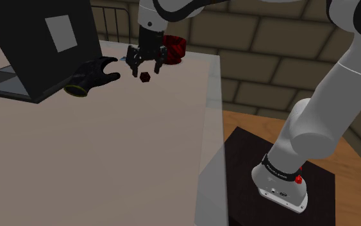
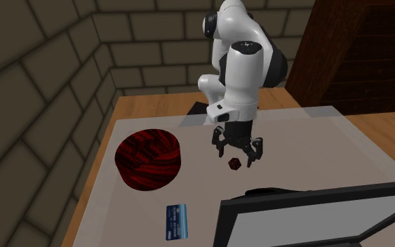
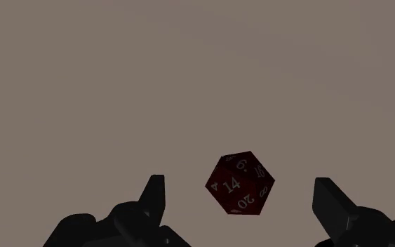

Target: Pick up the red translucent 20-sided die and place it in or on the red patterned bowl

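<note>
Black fingers of the gripper stand spread, with the dark red 20-sided die between them, untouched, lying on the grey-beige table. In the shoulder view the red patterned bowl sits near the die at its one o'clock. A black glove lies at its nine o'clock, beside a laptop.

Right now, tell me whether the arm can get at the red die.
Probably yes. The open jaws hang just above the die, which sits on the table between them, untouched. The black glove lies off to one side, apart from the die, so the way down looks free.
</note>
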Controlling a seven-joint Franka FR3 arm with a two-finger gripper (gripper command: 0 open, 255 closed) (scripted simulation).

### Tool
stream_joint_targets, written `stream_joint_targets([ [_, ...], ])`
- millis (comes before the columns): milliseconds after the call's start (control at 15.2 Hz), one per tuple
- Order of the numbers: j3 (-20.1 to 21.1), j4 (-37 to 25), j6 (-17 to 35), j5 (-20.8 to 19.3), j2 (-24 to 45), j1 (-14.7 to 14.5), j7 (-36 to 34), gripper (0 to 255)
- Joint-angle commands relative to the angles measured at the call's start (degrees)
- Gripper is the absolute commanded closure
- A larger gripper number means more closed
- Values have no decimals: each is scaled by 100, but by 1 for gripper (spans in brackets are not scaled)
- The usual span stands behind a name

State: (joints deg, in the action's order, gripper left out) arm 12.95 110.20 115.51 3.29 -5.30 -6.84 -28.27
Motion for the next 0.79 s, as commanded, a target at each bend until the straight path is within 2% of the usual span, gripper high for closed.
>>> stream_joint_targets([
  [0,9,100,123,-4,20,-6,-11,0],
  [462,9,97,122,-4,22,-6,-11,0],
  [528,9,97,122,-4,22,-6,-11,255],
  [726,9,97,122,-4,22,-6,-11,255],
])
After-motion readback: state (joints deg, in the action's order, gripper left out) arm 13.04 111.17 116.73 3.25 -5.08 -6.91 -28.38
